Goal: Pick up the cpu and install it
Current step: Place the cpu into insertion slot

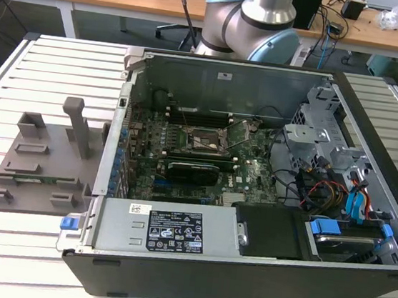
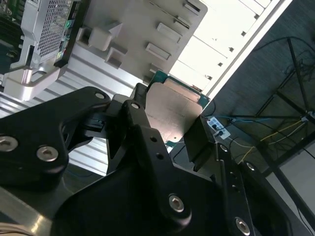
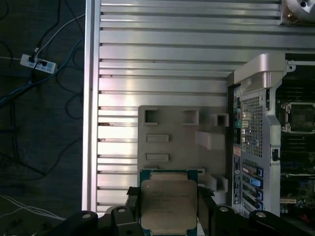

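cpu (image 3: 168,204) clamped between jaws, silver top facing first wrist camera

Silver arm (image 1: 269,4), pale-blue joint caps (image 1: 281,46), black screw-studded pincer (image 2: 170,115)

silver-top, green-edged cpu (image 3: 169,204) gripped btwn fingers (image 3: 133,197)

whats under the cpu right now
In the first wrist view the cpu, gripped by the gripper, hangs over the grey tray on the slatted table. The tray's part right beneath the chip is covered.
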